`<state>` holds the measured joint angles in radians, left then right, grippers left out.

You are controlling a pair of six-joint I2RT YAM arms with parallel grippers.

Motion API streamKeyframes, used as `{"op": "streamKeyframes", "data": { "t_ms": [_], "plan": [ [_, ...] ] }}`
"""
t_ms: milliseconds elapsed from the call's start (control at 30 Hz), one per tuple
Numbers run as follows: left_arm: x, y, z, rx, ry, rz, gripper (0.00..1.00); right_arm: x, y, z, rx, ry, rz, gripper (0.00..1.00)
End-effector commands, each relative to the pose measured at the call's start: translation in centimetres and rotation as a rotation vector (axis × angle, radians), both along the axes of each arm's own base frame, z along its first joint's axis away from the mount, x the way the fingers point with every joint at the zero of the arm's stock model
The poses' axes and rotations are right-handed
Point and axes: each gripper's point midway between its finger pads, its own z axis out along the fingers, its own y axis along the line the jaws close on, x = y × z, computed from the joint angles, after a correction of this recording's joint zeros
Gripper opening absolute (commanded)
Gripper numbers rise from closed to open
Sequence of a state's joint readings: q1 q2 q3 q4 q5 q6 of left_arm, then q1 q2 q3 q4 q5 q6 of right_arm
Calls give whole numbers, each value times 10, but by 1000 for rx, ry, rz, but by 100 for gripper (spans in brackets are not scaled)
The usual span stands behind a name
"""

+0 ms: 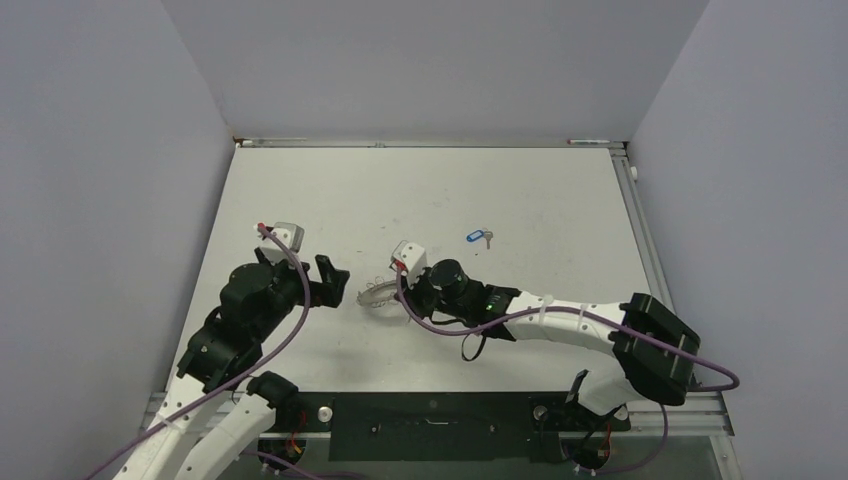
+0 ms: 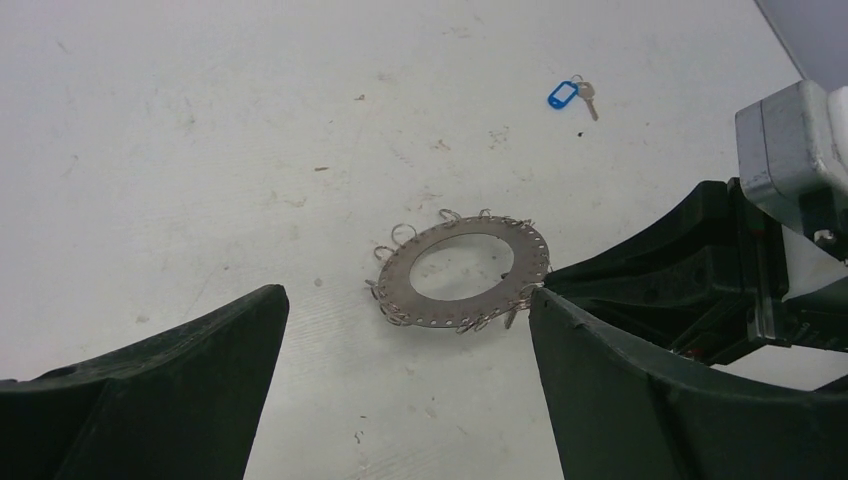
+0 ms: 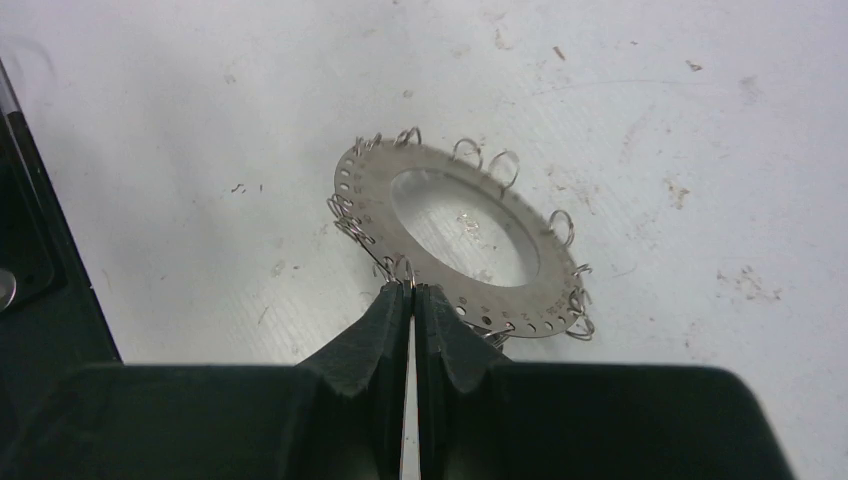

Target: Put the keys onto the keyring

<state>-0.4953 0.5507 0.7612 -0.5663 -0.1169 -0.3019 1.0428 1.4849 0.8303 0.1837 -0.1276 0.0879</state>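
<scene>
The keyring (image 3: 455, 225) is a flat grey ring with wire loops round its edge. It also shows in the top view (image 1: 375, 296) and the left wrist view (image 2: 462, 268). My right gripper (image 3: 412, 290) is shut on a wire loop at the ring's near edge and holds it well off the table. It shows in the top view (image 1: 398, 295). My left gripper (image 1: 340, 286) is open and empty just left of the ring, with its fingertips (image 2: 270, 300) short of it. The blue-tagged key (image 1: 479, 238) lies on the table to the far right (image 2: 568, 94). The black-headed key is not visible.
The white table (image 1: 560, 200) has grey walls on three sides and a metal rail along its right edge (image 1: 640, 230). The right arm's wrist camera housing (image 2: 795, 140) sits close to my left gripper's right finger.
</scene>
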Motion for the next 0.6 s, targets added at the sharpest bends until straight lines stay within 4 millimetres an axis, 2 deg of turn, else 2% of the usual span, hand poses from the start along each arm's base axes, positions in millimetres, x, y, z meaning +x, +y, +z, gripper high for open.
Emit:
{"op": "streamKeyframes", "data": {
  "t_ms": [0, 333, 567],
  "plan": [
    [-5, -18, 29, -75, -128, -115, 88, 12, -5, 50, 129, -144, -86, 5],
    [-23, -47, 46, -194, -237, -294, 85, 15, -32, 83, 175, -340, -235, 5],
    [-29, -62, 62, -260, -341, -392, 77, 8, -38, 92, 148, -401, -238, 5]
  ]
}}
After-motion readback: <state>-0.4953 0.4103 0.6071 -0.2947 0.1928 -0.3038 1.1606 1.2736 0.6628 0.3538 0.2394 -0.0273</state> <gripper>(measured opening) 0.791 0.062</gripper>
